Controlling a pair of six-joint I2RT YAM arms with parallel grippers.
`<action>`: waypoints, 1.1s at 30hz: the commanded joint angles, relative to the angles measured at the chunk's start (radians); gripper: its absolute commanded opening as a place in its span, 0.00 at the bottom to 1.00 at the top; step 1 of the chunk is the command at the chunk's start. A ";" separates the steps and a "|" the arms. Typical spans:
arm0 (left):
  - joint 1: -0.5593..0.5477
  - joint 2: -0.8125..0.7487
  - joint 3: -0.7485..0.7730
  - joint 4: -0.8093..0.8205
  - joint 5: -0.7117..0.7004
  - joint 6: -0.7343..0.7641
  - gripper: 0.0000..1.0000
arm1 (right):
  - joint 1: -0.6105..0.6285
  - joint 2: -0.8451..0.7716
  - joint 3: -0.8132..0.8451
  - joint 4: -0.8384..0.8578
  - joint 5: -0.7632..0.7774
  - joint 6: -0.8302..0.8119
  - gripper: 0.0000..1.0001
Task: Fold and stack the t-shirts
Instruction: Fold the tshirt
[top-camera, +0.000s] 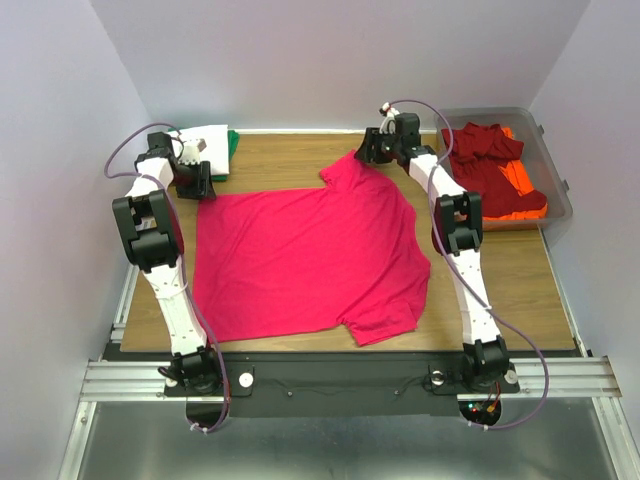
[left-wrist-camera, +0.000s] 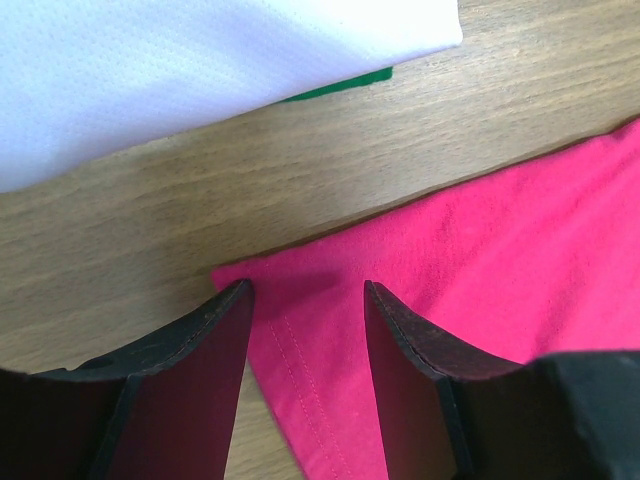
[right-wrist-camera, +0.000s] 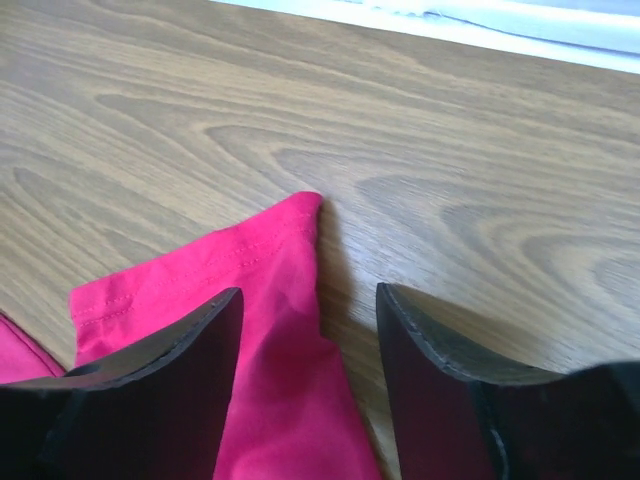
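Jaws apart on left gripper (left-wrist-camera: 308, 288) and right gripper (right-wrist-camera: 310, 290), I'd pinch deep into upper-frame corners of the bright pink-red cloth t-shirt (top-camera: 300, 260).

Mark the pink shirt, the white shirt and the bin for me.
pink shirt (top-camera: 300, 260), top view, middle of its body.
white shirt (left-wrist-camera: 150, 70), left wrist view, its upper face.
bin (top-camera: 553, 175), top view, right wall.
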 joint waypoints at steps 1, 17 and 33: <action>0.000 -0.014 0.000 0.004 -0.007 -0.015 0.60 | 0.020 0.020 0.027 0.082 -0.010 0.025 0.60; 0.020 -0.050 -0.020 0.037 0.038 -0.015 0.58 | 0.043 -0.009 0.035 0.151 -0.059 0.016 0.01; 0.045 -0.003 0.087 0.025 0.053 0.035 0.55 | 0.043 -0.152 0.012 0.190 -0.080 0.082 0.01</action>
